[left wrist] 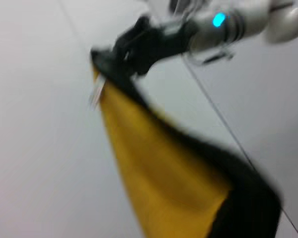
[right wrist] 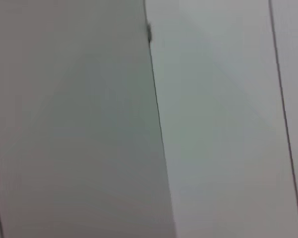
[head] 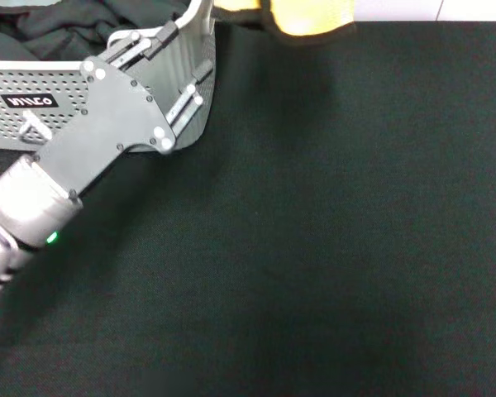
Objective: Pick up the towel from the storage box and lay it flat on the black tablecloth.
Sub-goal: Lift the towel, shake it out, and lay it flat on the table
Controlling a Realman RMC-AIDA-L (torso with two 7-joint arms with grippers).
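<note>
The towel point(head: 310, 16) shows its yellow-orange side with black edging at the top edge of the head view, hanging above the far side of the black tablecloth point(head: 314, 231). In the left wrist view the towel point(left wrist: 159, 168) hangs from my right gripper point(left wrist: 102, 62), which is shut on its upper corner. My left gripper point(head: 186, 54) is open and empty at the right end of the light grey storage box point(head: 33, 83). The right wrist view shows only plain grey surfaces.
A plain black bunched garment point(head: 58, 25) lies in the storage box. The box stands at the far left corner of the tablecloth. My left arm point(head: 33, 207) reaches in from the left edge.
</note>
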